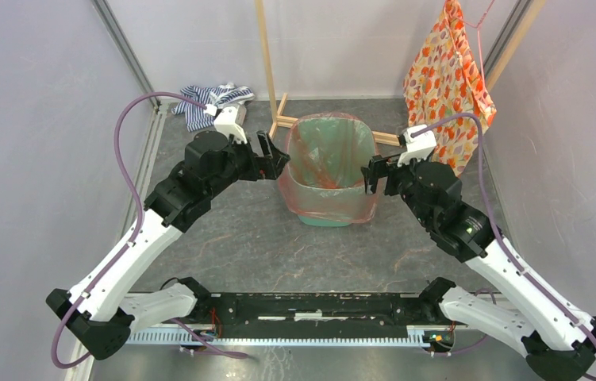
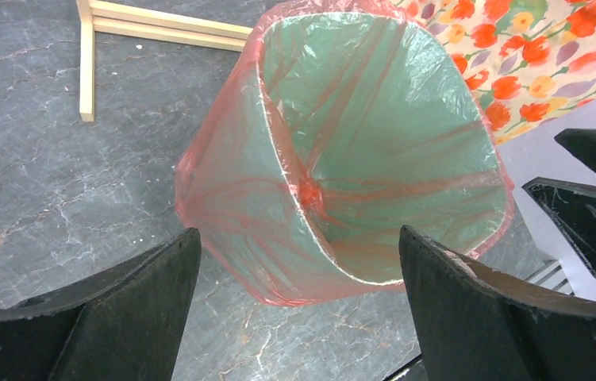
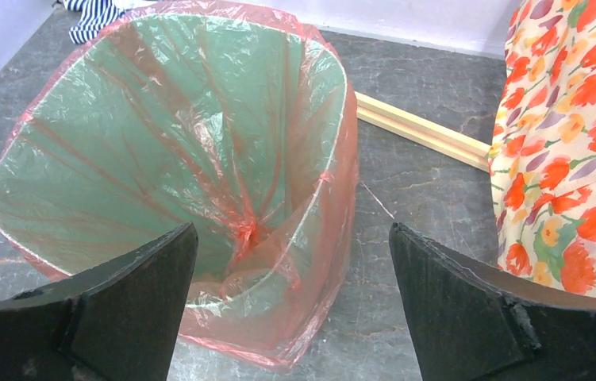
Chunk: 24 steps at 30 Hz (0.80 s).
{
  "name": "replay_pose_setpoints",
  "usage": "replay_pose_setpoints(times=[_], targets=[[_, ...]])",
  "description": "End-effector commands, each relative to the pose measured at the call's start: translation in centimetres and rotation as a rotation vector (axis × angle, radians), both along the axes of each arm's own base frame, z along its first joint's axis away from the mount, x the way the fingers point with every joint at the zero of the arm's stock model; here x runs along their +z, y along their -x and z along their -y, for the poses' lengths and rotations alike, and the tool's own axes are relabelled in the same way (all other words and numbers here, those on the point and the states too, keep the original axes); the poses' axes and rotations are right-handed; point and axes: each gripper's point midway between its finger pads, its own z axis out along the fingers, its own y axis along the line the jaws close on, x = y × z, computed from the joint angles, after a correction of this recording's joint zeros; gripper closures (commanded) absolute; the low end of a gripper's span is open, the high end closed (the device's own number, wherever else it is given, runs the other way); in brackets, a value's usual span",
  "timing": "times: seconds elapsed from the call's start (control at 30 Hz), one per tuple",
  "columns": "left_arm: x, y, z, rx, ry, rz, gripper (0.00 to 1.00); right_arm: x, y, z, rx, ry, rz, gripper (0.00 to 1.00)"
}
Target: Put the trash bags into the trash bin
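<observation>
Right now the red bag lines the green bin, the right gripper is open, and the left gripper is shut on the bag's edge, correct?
No: the left gripper is open, holding nothing; the left wrist view shows its fingers spread, not closed on the trash bag. The bag lines the trash bin, and the right gripper is open.

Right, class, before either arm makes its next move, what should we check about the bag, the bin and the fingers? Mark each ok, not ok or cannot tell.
1. trash bag lines the upright trash bin, edge folded over the rim: ok.
2. left gripper fingers open, empty: ok.
3. right gripper fingers open, empty: ok.
4. Bag pressed down to the bin's bottom: cannot tell.
5. floral cloth clear of the right arm: cannot tell.
</observation>
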Motion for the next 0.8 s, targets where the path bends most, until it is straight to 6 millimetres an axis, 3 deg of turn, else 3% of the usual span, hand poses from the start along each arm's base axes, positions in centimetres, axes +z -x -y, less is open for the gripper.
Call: replay_pose_setpoints(times=[0.0,0.77], targets=[[1.2,0.8,-0.2,-0.051,-0.024,0.044,0.00,1.9,-0.1,0.5,-0.032,-0.078,0.078,0.02],[1.2,0.5,-1.6,0.022,-0.041,0.048,0.00,2.8,0.6,0.7,-0.012,-0.101,0.108,0.02]])
